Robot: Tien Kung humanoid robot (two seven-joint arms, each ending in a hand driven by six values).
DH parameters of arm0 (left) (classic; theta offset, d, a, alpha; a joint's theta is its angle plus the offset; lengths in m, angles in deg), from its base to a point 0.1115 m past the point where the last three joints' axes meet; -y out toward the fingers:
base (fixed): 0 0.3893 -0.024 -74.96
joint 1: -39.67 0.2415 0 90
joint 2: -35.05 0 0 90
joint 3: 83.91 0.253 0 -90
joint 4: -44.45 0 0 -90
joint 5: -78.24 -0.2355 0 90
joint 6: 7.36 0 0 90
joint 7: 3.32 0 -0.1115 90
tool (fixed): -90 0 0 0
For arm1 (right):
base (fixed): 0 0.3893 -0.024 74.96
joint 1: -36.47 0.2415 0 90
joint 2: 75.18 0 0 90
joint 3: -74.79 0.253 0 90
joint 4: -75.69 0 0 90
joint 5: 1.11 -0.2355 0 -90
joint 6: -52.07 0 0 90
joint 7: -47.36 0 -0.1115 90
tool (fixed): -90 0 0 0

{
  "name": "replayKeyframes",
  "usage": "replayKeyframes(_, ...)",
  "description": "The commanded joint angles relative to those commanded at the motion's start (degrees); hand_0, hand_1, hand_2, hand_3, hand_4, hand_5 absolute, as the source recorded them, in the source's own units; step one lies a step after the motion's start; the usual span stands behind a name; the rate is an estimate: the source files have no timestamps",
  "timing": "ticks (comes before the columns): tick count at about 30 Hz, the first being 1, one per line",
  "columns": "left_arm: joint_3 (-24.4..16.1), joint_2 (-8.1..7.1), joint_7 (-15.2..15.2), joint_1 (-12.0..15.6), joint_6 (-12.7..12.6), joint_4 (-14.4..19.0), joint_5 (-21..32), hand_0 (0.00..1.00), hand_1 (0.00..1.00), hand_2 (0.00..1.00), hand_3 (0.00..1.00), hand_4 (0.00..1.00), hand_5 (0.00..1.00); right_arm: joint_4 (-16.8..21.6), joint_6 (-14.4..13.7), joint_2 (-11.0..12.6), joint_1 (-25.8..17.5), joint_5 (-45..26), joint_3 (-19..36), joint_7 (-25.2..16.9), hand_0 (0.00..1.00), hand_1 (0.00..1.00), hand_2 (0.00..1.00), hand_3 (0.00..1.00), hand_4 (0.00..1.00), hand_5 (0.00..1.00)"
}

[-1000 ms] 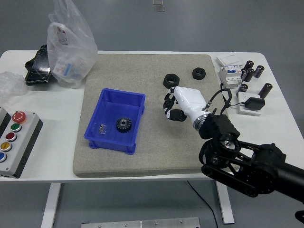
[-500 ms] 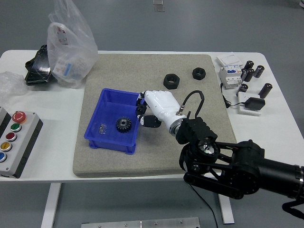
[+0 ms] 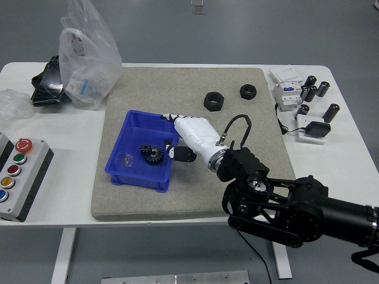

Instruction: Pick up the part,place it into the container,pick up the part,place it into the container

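Already the blue container (image 3: 133, 127) at the mat's (image 3: 195, 195) nine o'clock side holds black gears (image 3: 151, 154), apparently two lying touching, plus a small metal piece. Over its three o'clock rim hangs the right hand (image 3: 188, 137), fingers loosened and holding nothing. Judging by this, both placements look done. Two black nuts (image 3: 214, 100) sit untouched toward twelve o'clock.

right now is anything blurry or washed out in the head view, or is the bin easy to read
Head view: lighting is even and soft, with only faint shadows under the blue bin; the gears inside it read sharply; the white right hand is bright, close to washed out, its finger edges slightly soft; the clear plastic bag shows mild glare.
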Motion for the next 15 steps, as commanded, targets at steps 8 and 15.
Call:
replayKeyframes(8, -0.28, 0.20, 0.23, 0.19, -0.06, 0.00, -0.11, 0.627, 0.563, 0.554, 0.612, 0.686, 0.277, 1.59, -8.90, 4.14, -9.15, -5.91, 12.46, -8.19, 0.554, 0.742, 0.776, 0.839, 0.551, 0.244)
replayKeyframes(15, -0.58, 0.15, 0.40, 0.35, -0.18, 0.00, -0.30, 0.627, 0.563, 0.554, 0.611, 0.685, 0.277, 3.17, -13.53, 6.00, -18.66, -18.24, 25.06, -21.09, 0.549, 0.711, 0.743, 0.766, 0.595, 0.251)
